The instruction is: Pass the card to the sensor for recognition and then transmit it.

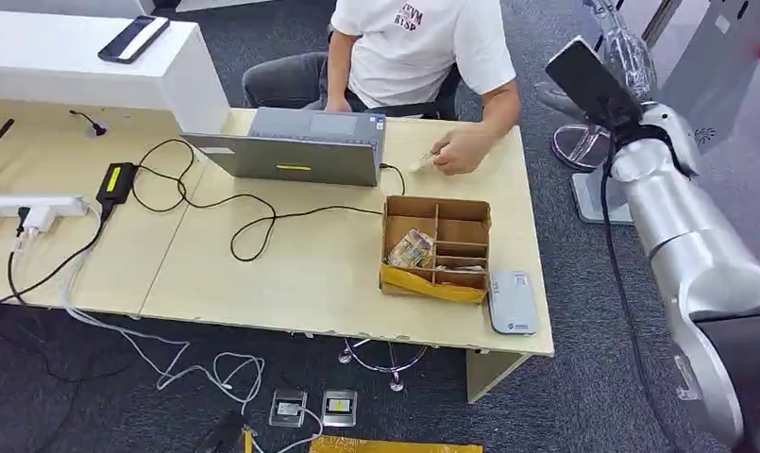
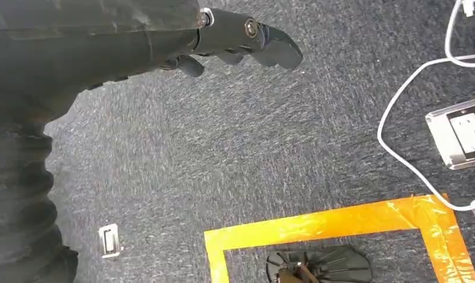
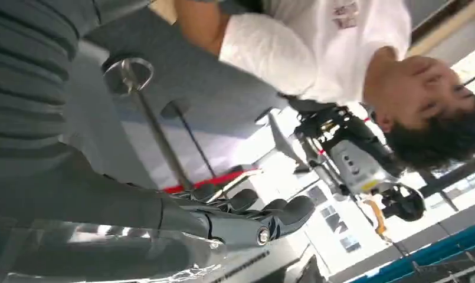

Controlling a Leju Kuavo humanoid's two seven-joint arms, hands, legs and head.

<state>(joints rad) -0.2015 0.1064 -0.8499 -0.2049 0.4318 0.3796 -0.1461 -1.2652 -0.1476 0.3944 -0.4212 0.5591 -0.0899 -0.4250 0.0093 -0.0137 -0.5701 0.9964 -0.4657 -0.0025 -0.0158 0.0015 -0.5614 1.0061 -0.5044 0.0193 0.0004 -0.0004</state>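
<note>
Bench (image 1: 291, 274): pale wood, the widest item I see from the head view, with dark carpet around it.

Person (image 1: 413, 47): white T-shirt, seated at the far side of the bench, 1 hand (image 1: 463, 151) resting on the top near a small pale object I cannot identify.

Right arm (image 1: 687, 245): silver, raised at the right of the head view, off the bench edge. Right hand (image 3: 252, 218): dark fingers curled loosely together, grasping nothing.

Laptop (image 1: 295, 149): grey, at the far edge, lid toward me.

Cardboard box (image 1: 437, 250): compartmented, near the bench's right end; cards or packets lie in its near-left compartment, too small for me to tell which.

Sensor (image 1: 513, 302): grey flat reader, just beside the box, on the bench's near right corner.

Left hand (image 2: 241, 41): hanging over carpet above orange floor tape (image 2: 335, 227), fingers bent, holding nothing.

Card: I cannot single it out.
</note>
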